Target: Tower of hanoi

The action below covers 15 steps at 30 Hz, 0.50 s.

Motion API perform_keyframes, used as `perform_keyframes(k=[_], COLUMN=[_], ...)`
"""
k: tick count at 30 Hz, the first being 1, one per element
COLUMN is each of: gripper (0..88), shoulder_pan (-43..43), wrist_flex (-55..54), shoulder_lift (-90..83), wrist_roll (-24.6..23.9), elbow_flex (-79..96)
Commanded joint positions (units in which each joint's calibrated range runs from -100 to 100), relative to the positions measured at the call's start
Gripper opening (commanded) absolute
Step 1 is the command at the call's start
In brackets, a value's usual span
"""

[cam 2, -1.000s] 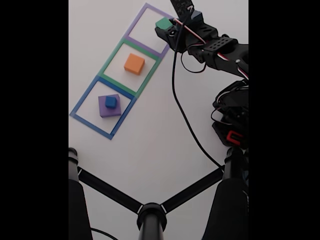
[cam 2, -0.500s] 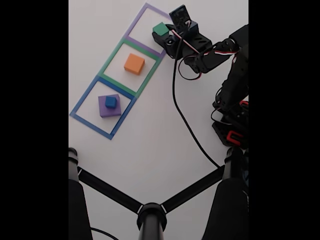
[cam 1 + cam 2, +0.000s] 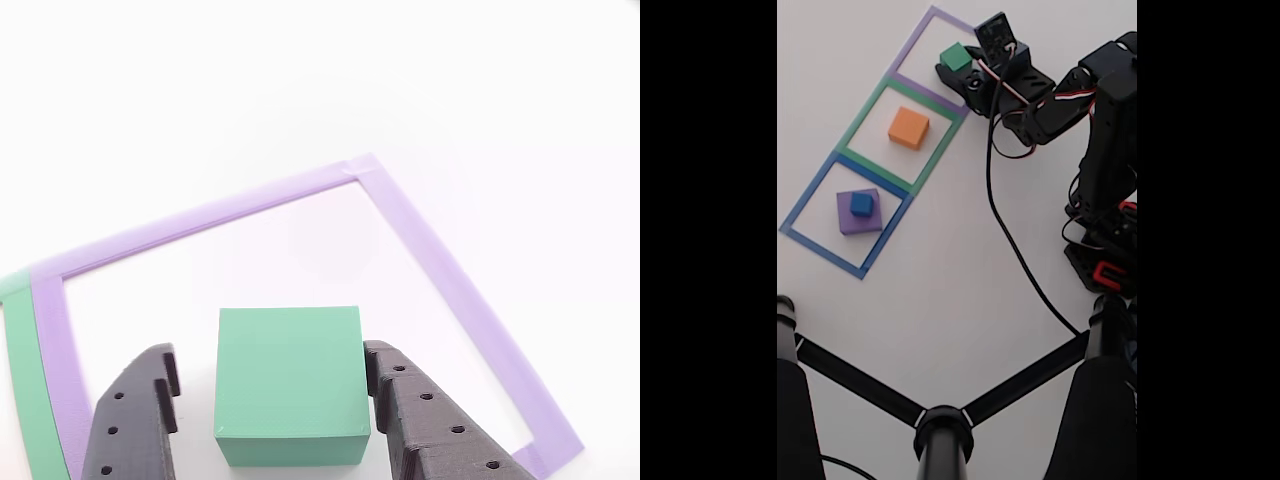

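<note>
We see the gripper (image 3: pixel 290 420) with its two dark fingers (image 3: pixel 135 425) spread a little, one on each side of the green cube (image 3: pixel 290 380), which sits inside the purple tape square (image 3: pixel 420 240). The orange block (image 3: pixel 908 127) sits in the green tape square (image 3: pixel 862 112), and the blue cube (image 3: pixel 861 204) rests on the purple block (image 3: pixel 848 222) in the blue one (image 3: pixel 805 205)
</note>
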Motion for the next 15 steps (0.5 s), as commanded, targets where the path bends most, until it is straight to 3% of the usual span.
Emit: perform_keyframes(k=[1,5,8,11,15], gripper=[25.9,28.0,28.4,27.7,22.2], shoulder_pan=[-0.3,-0.3,-0.2,-0.1,-0.1], wrist_flex=[-1.7,-0.8,7.3,24.0,56.1], shoulder_lift=[-0.9,-4.2,-12.7,-25.5,-43.3], wrist_roll=[0.0,0.0,0.0,0.0,0.0], elbow_flex=[-1.5,-0.4,1.1,0.7,-5.7])
